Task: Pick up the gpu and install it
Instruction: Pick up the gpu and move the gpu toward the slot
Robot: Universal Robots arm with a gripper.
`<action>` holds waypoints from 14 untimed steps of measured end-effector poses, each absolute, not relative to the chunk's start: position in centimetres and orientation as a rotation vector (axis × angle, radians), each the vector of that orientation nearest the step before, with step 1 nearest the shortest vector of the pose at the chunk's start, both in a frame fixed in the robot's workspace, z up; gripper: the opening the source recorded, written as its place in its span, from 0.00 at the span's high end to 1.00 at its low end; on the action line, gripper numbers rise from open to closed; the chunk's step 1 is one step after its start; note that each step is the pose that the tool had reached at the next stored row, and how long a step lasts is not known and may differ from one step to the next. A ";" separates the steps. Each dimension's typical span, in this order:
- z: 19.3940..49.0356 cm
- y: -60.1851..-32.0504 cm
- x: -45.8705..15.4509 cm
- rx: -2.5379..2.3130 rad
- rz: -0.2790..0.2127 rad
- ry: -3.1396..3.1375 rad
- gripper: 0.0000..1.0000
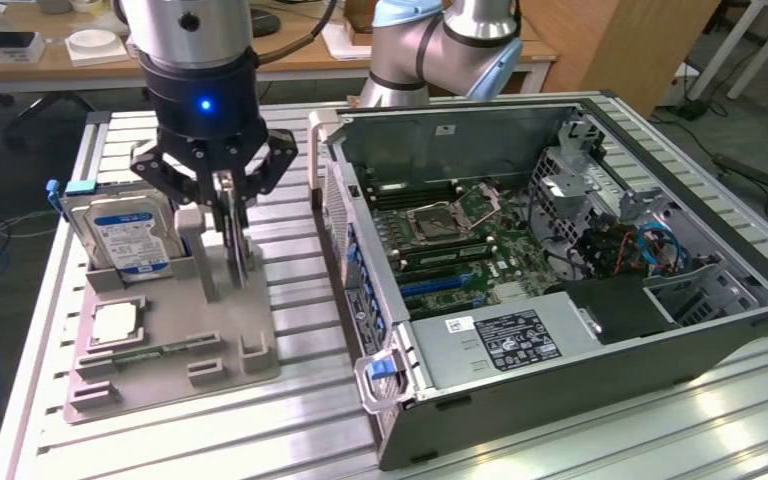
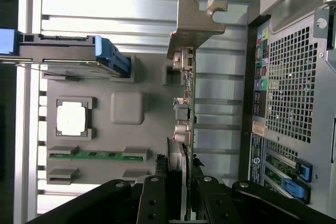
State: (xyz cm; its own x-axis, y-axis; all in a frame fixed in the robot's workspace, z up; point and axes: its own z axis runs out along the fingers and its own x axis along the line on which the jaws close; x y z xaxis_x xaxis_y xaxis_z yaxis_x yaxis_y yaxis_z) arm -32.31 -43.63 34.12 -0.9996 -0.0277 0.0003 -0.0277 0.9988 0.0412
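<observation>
**Item: gpu** (image 1: 235,245). Thin dark card, upright on edge, directly under the gripper (image 1: 231,200) and between its fingers.

**Hold:** the jaws are closed on the card's upper part, one finger against each flat face.

**Orientation:** seen edge-on. Its long axis is judged to run roughly level, away from the fingers. The silvery bracket (image 2: 195,22) is at the end farthest from the gripper, and the flat faces stand vertical. The exact tilt cannot be told.

**Location:** the lower edge is at the grey holder tray (image 1: 157,330) beneath the gripper. It cannot be told whether the card has cleared its slot there.

**Progress:** the grasp is made. The card is not yet carried across or seated.

**Adjacent:** a hard drive (image 1: 124,240) stands in the same tray, just beside the gripper.

**Destination:** an open computer case (image 1: 704,330) lies on the gripper's other side, close by the tray. The card is not in its motherboard (image 1: 491,250), so installation appears wholly outstanding.
</observation>
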 end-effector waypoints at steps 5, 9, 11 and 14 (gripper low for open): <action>34.7 -43.6 -32.3 0.043 -0.065 -3.140 0.73; 35.2 -43.6 -32.3 0.043 -0.065 -3.140 0.73; 35.4 -43.6 -32.3 0.044 -0.065 -3.140 0.73; 35.8 -43.6 -32.3 0.043 -0.065 -3.140 0.73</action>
